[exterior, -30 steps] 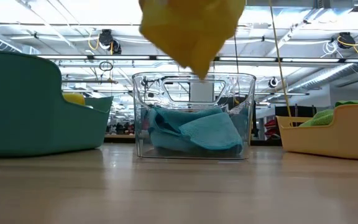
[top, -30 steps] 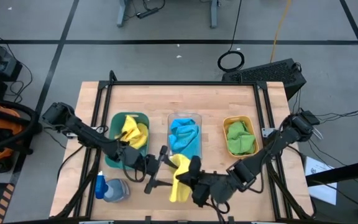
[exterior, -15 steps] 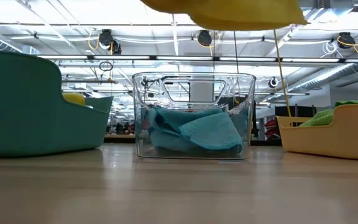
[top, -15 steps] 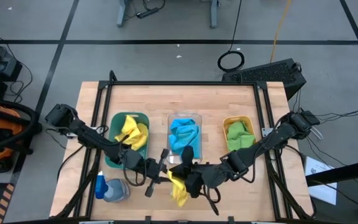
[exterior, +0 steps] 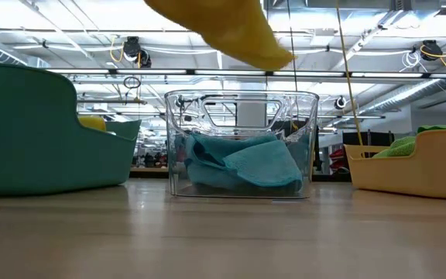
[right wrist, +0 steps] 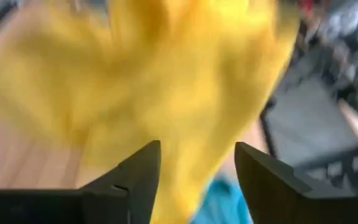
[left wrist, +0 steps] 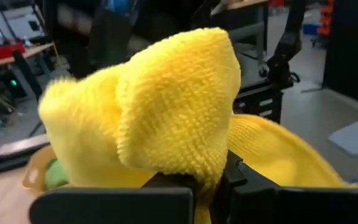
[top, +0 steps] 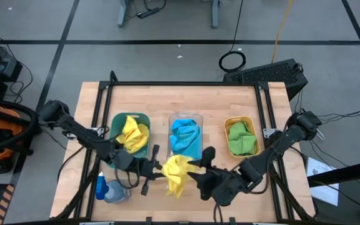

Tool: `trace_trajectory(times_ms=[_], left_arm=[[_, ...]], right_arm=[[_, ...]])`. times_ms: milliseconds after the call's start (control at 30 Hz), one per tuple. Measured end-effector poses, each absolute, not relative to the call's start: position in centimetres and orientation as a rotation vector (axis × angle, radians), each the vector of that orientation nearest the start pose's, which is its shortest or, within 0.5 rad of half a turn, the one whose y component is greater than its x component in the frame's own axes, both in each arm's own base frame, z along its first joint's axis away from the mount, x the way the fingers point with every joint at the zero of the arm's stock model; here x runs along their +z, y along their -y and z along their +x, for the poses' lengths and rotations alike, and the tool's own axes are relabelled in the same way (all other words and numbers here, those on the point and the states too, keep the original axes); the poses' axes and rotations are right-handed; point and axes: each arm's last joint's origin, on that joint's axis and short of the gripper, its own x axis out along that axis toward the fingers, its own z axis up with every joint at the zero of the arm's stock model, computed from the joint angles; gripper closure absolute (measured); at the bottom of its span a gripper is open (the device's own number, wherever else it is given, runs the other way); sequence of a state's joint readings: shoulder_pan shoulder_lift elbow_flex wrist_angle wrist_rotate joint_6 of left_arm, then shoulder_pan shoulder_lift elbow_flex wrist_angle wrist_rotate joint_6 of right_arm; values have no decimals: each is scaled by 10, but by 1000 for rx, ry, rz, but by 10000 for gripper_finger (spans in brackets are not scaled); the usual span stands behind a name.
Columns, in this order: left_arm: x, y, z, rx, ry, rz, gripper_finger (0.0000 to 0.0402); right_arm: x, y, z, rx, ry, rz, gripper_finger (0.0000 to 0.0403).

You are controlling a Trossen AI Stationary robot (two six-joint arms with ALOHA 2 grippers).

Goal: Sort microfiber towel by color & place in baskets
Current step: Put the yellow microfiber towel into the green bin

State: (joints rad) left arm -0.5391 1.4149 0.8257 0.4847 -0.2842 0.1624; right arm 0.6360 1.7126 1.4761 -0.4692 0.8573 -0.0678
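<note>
A yellow microfiber towel (top: 175, 173) hangs bunched above the table's near middle, clear of the wood, and also shows in the low view (exterior: 231, 31). My left gripper (top: 157, 169) is shut on it from its left side. My right gripper (top: 200, 169) is open just right of the towel, its fingers (right wrist: 135, 180) apart with the towel beyond them. The dark green basket (top: 114, 139) holds yellow towels, the clear basket (top: 197, 119) a blue towel, and the orange-yellow basket (top: 228, 125) a green towel. My left gripper pinches a bunched fold of the yellow towel (left wrist: 185, 168) between its two fingers, several layers together. The fingers come about level from the table's left. The towel bulges out past the fingers (left wrist: 241, 180) and hangs clear of the table.
A blue-capped spray bottle (top: 110, 189) lies at the near left, close to my left arm. The three baskets stand in a row across the table's middle. Bare wood lies along the far side and at the near right.
The yellow towel was hanging at my right gripper. It has stayed in about the same place and now sits bunched at my left gripper's fingers. My right gripper has drawn back toward the table's right edge, away from the towel.
</note>
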Motion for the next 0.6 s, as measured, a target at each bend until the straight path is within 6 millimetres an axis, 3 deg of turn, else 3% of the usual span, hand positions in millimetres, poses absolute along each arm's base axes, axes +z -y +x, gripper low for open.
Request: trace_trajectory(times_ms=[233, 467, 600], left_arm=[[288, 160, 251, -299, -6, 320, 386], [287, 162, 247, -314, -11, 420, 380], [287, 161, 247, -317, -7, 437, 378]], right_arm=[[288, -195, 305, -266, -693, -352, 191], [277, -193, 320, -224, -602, -303, 191], [271, -189, 332, -152, -519, -294, 220]])
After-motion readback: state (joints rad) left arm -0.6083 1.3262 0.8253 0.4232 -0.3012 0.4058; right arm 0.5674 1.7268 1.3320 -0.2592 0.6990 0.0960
